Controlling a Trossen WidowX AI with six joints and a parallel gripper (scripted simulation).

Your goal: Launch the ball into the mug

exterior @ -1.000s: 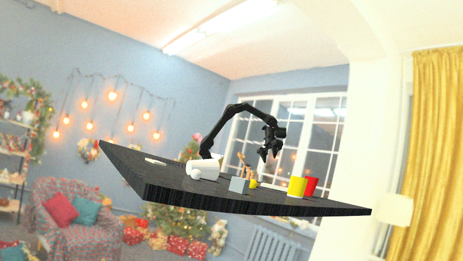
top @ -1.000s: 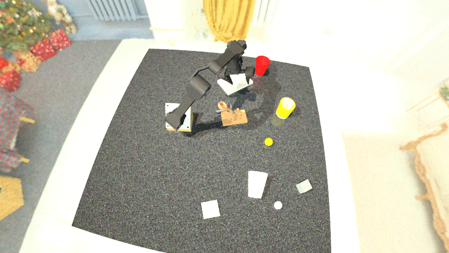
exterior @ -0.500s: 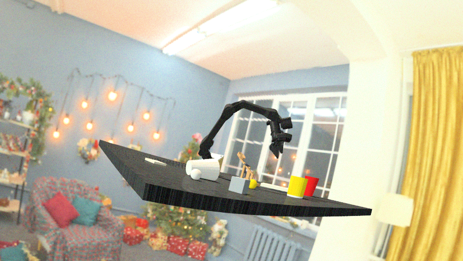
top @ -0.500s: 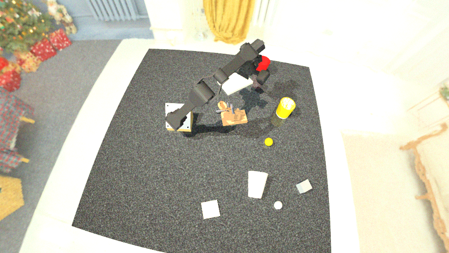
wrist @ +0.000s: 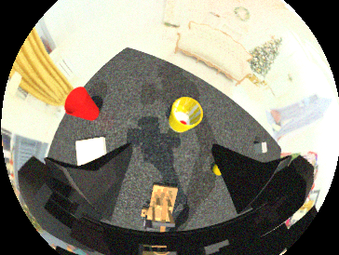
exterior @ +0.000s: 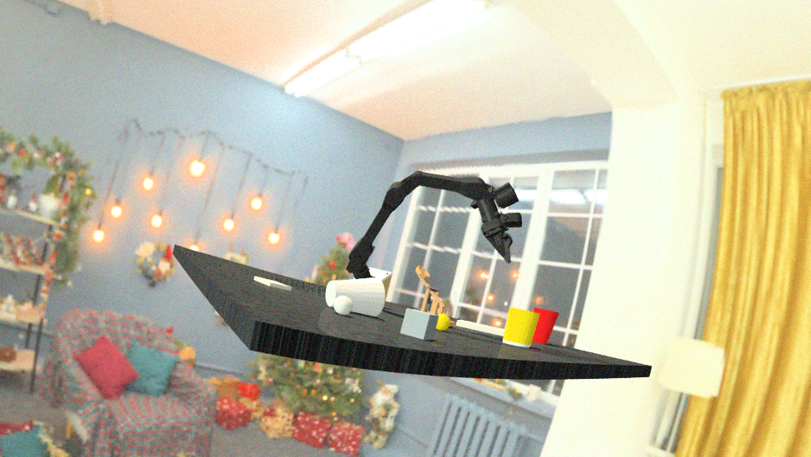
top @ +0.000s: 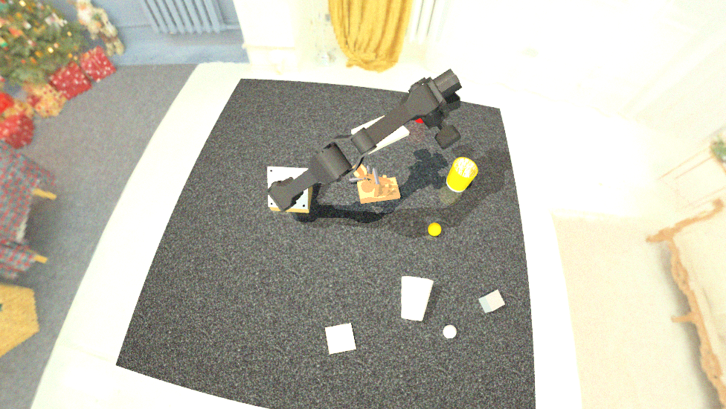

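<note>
While the end effector [exterior: 504,249] hangs wide open and empty high above the surface [top: 213,284], the yellow ball [top: 434,229] lies loose, near the yellow mug [top: 461,174] and apart from the catapult [top: 378,189]. A careless descent could nudge the ball rolling or knock the mug.

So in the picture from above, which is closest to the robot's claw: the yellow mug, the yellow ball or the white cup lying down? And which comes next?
From the open gripper, seen from the top:
1. Yellow mug, just below it, on the right.
2. Yellow ball, further down the mat.
3. White cup, on its side near the mat's bottom edge.
</note>
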